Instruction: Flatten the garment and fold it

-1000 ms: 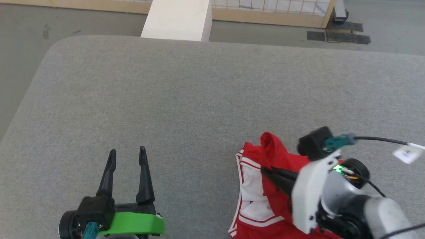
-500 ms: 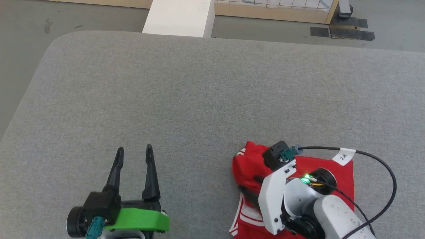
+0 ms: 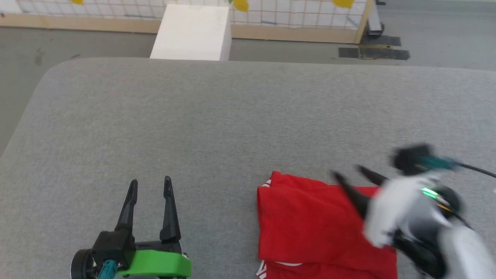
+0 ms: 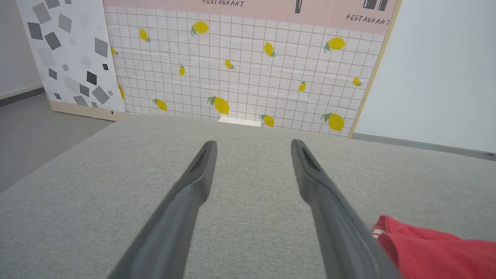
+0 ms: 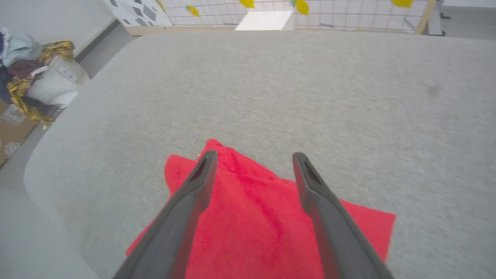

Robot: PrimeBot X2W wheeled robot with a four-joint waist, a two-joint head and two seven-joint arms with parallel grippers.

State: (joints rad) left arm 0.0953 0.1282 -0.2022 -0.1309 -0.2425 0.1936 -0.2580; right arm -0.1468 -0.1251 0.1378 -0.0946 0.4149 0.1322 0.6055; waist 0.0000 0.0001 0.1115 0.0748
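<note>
The red garment (image 3: 310, 224) lies folded into a flat patch on the grey table's (image 3: 232, 116) near right, with a sliver of white striped band at its near edge. My right gripper (image 3: 350, 174) hovers blurred over the garment's right part, fingers spread and holding nothing. From the right wrist, the garment (image 5: 252, 217) spreads under the open gripper (image 5: 252, 157). My left gripper (image 3: 149, 184) rests open at the near left, well apart from the cloth. From the left wrist, the open gripper (image 4: 252, 145) points across bare table, the garment's edge (image 4: 426, 248) at lower right.
A white block (image 3: 190, 33) stands on the floor beyond the table's far edge, before a lemon-patterned tiled panel (image 4: 240, 69). A heap of clothes and a bag (image 5: 35, 73) sits on the floor off the table's left side. The table's rounded left corner (image 3: 50, 73) is at the far edge.
My right gripper has opened, let go of the garment fold and drawn back to the right; the raised fold now lies flat. The camera has shifted. The left gripper stays as it was.
</note>
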